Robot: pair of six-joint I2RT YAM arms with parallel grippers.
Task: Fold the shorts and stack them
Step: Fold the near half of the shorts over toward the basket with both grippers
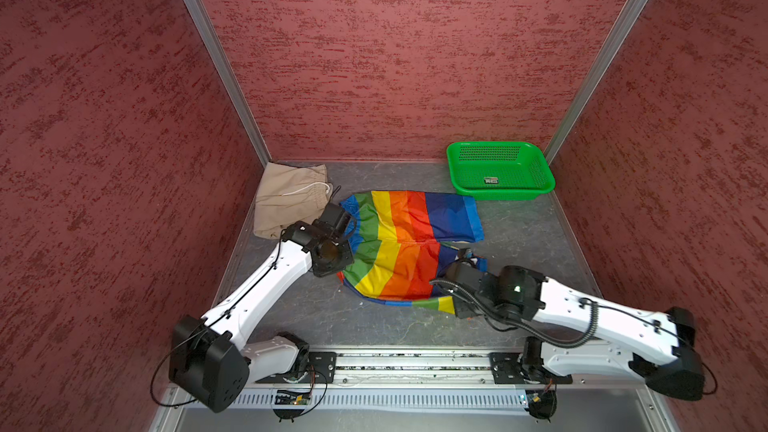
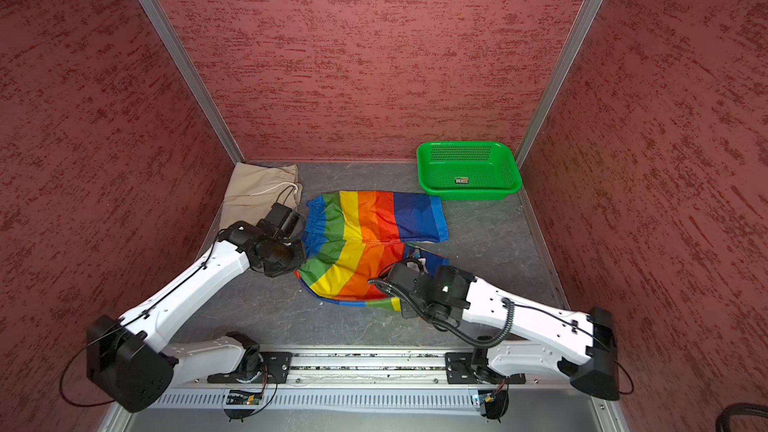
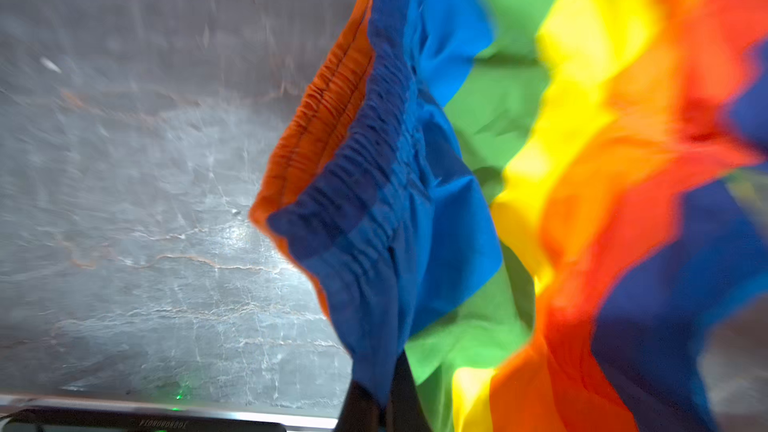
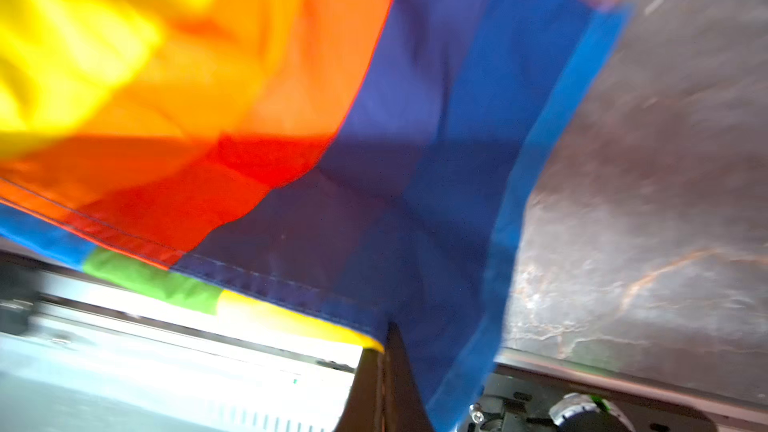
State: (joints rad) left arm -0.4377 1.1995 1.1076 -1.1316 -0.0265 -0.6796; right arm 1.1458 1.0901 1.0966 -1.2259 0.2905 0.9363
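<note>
Clamping the left claw (image 3: pixel 382 401) on the waistband (image 3: pixel 345 151) and the right claw (image 4: pixel 384 380) on a leg hem (image 4: pixel 257 280), I ready the striped shorts (image 1: pixel 395 251), mid-worktop (image 1: pixel 519 243), for folding; the beige shorts (image 1: pixel 286 197) sit in the far-left corner.

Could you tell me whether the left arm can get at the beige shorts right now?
Probably not yet: the left gripper is shut on the rainbow shorts, though the beige shorts lie close by, unobstructed.

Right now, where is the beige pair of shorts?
In both top views the beige shorts lie in the far left corner, beside the rainbow shorts.
</note>
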